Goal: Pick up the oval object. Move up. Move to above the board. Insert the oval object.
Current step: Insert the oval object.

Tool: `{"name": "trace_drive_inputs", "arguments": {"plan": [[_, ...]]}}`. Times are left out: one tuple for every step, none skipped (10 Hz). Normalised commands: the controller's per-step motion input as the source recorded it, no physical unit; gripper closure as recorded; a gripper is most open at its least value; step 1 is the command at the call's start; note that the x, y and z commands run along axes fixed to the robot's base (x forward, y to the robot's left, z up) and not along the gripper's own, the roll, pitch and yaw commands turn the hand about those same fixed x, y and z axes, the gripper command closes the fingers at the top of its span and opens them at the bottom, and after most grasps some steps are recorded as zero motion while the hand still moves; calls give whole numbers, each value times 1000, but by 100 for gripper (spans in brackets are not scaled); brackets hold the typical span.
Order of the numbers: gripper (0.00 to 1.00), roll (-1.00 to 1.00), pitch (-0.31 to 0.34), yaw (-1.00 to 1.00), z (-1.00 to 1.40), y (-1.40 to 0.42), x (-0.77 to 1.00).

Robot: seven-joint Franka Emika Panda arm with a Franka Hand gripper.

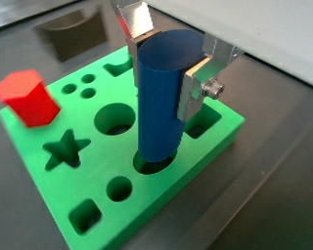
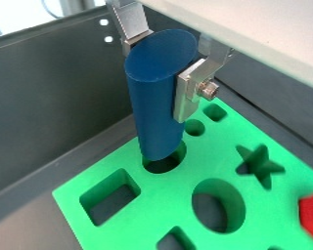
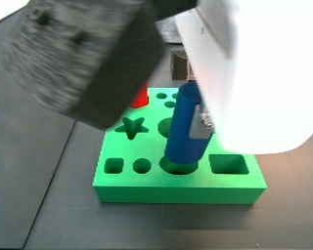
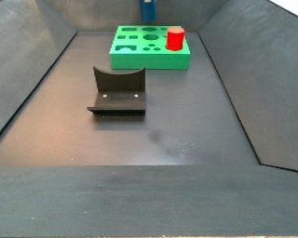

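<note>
Insertion looks nearly under way: the hand (image 1: 168,57) is clamped on the oval object (image 1: 164,98), silver fingers (image 1: 198,88) pressed flat against its upper sides, while its lower end hangs clear above a hole in the board (image 1: 199,186) directly below the hand. Judging by its smooth, rigid look, the peg should be light and stiff but somewhat slippery, so a high grip across the narrow flanks, as here, suits it best. In both wrist views the peg seems to meet the hole's rim; a side view shows it still above. A side view shows the fixture (image 4: 118,93) standing well short of the board, and the red peg (image 4: 175,38) upright in it
</note>
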Motion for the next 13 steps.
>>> {"name": "trace_drive_inputs", "arguments": {"plan": [[100, 39, 0, -1000, -149, 0, 0], [100, 47, 3, -1000, -163, 0, 0], [100, 57, 13, -977, -186, 0, 0], [100, 60, 29, -911, -180, 0, 0], [100, 64, 33, -860, -180, 0, 40], [100, 69, 40, -797, -203, 0, 97], [100, 91, 80, -729, -154, 0, 123], [100, 100, 90, -640, -160, 0, 74], [100, 76, 70, -409, -226, 0, 89], [100, 29, 41, 0, -354, -11, 17], [100, 47, 23, 166, -483, -31, 0], [100, 74, 27, 314, -491, -57, 3], [100, 106, 31, 394, -489, -66, 0]]}}
